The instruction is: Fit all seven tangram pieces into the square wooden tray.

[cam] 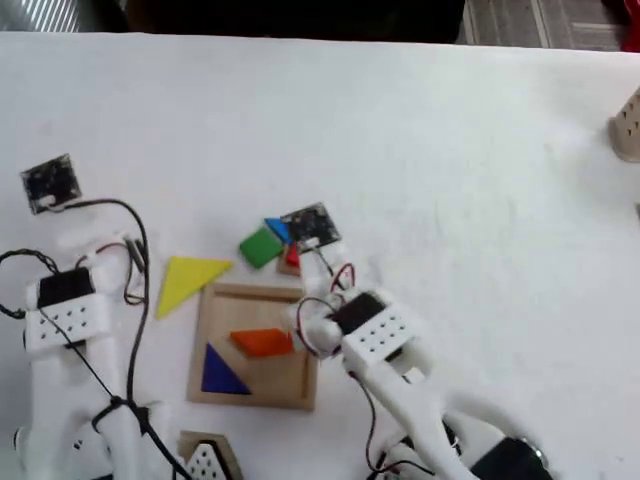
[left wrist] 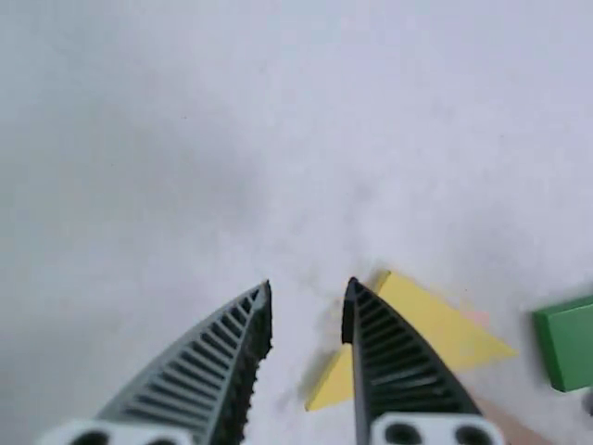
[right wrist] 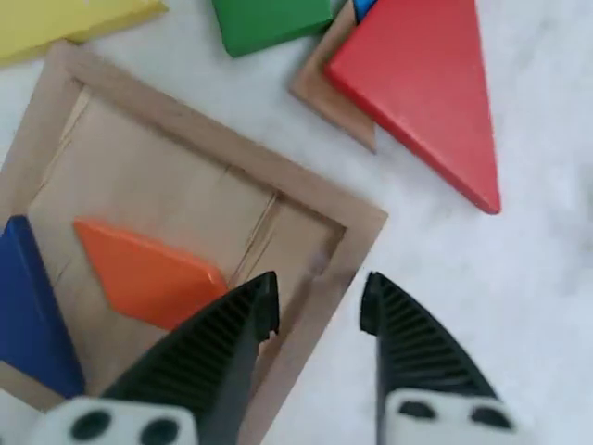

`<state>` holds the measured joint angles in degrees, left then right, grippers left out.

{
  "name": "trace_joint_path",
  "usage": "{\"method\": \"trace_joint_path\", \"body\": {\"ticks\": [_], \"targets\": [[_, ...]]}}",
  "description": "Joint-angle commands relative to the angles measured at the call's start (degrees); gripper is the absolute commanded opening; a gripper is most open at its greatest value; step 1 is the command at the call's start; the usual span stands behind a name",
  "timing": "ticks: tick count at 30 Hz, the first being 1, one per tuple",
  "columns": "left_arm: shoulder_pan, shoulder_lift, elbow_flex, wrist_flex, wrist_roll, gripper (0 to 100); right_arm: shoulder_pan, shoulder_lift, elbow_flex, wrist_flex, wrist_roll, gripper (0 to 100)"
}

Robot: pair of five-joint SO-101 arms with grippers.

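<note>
Right gripper [right wrist: 320,283]: fingers parted, holding nothing; the tray [right wrist: 232,153] rim lay between the tips.
Left gripper [left wrist: 309,283]: fingers parted, empty; the yellow triangle [left wrist: 435,324] lay just past one tip.
In tray: orange piece [right wrist: 148,273] beside one right finger, blue triangle [right wrist: 28,306] beyond it.
Likely next piece: red triangle [right wrist: 426,83], ahead of the right fingers, resting on a tan piece [right wrist: 324,93].
Handling: you would probably do best to clear the rim first, straddle the red triangle squarely, then close.
</note>
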<state>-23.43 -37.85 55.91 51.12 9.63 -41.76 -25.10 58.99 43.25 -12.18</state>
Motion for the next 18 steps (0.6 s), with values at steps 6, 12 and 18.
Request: {"method": "trace_joint_path", "body": {"ticks": [6, 12, 18], "targets": [[-0.8, 11.4, -10.2, 0.5, 1.4, 14, -0.4, 5.7, -2.9, -3.8, -1.2, 15.2], [-0.8, 11.9, -10.8, 0.9, 1.4, 14, 8.2, 7.3, -2.9, -4.6, -1.1, 4.3], [-0.6, 12.3, -10.7, 0.9, 1.3, 14, 15.1, 7.3, -2.8, -4.1, 4.4, 1.7]]}}
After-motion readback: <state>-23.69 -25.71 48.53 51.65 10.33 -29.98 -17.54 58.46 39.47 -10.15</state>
